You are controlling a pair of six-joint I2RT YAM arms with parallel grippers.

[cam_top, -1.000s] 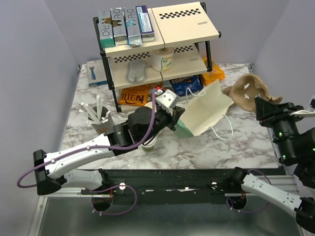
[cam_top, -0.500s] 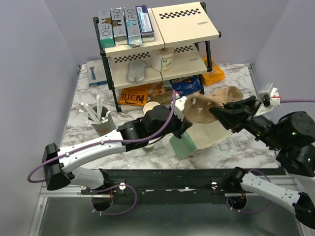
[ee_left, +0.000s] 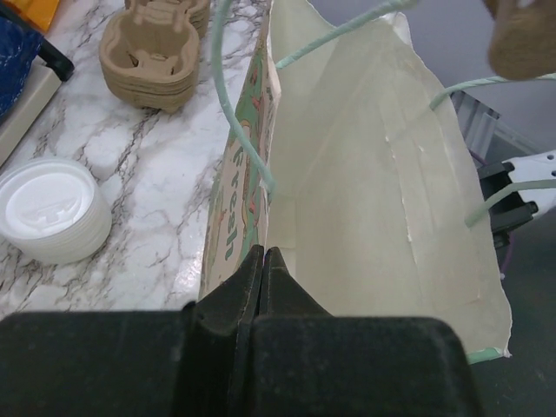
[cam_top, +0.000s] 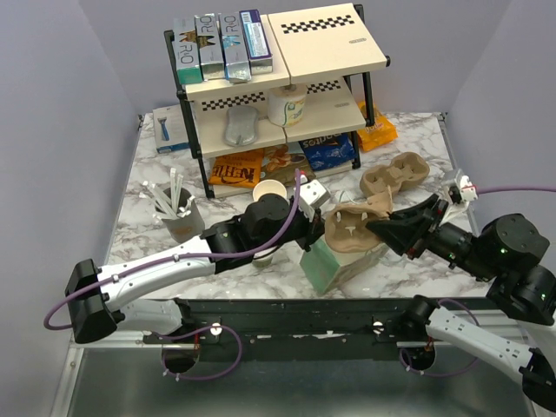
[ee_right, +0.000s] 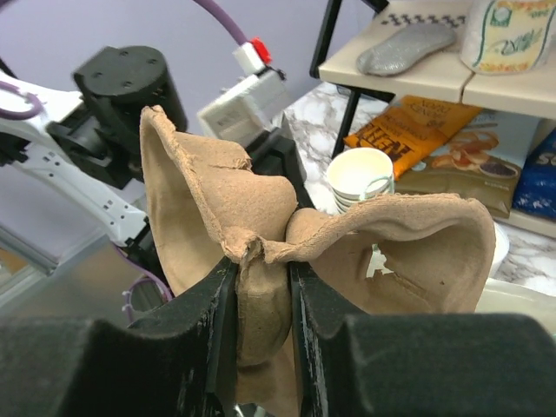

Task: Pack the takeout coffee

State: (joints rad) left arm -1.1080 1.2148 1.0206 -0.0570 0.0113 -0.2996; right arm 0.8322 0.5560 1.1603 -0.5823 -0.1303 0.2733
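The takeout coffee (cam_top: 287, 106) stands on the table in front of the rack, a lidded cup partly hidden by the left arm. Neither gripper is near it. My left gripper (cam_top: 313, 229) is shut on the rim of a paper bag (cam_top: 334, 265), which stands upright with its mouth open (ee_left: 373, 200); the jaws meet at the bag's edge (ee_left: 263, 254). My right gripper (cam_top: 379, 229) is shut on the centre ridge of a brown cup carrier (ee_right: 261, 200), which hangs just above the bag's mouth (cam_top: 352, 228).
A stack of carriers (cam_top: 395, 174) lies right of the rack (cam_top: 195, 130). Nested lidless cups (cam_top: 265, 195) stand behind the left arm. White lids (ee_left: 48, 208) sit beside the bag. A holder with stirrers (cam_top: 174, 213) is at the left, snack packs under the shelves.
The bag held tilted in my left gripper has been lowered and turned. My right arm swung in from the right edge with the carrier and now holds it over the bag.
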